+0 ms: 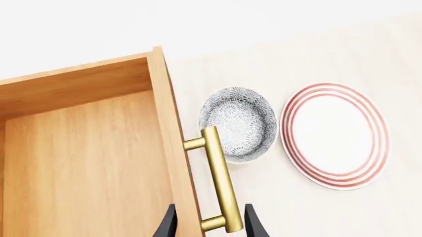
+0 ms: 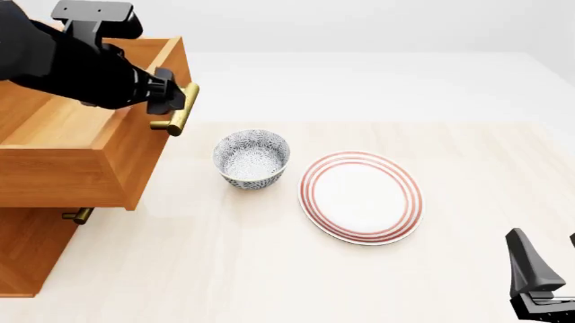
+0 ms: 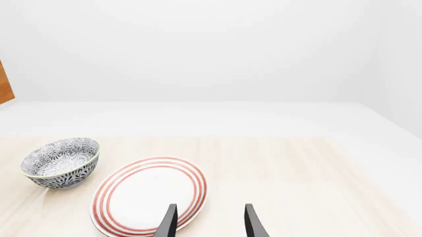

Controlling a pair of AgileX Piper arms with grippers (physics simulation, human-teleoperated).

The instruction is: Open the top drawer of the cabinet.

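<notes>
The top drawer of the orange-brown cabinet stands pulled far out toward the table, its empty box showing in the left wrist view. Its brass bar handle is on the front panel. My left gripper is open, with one finger on each side of the handle's near end and front panel. My right gripper is open and empty, low at the front right of the table, far from the cabinet.
A patterned grey bowl stands on the table just right of the drawer front. A white plate with red rings lies right of the bowl. A lower drawer's brass handle shows under the open drawer.
</notes>
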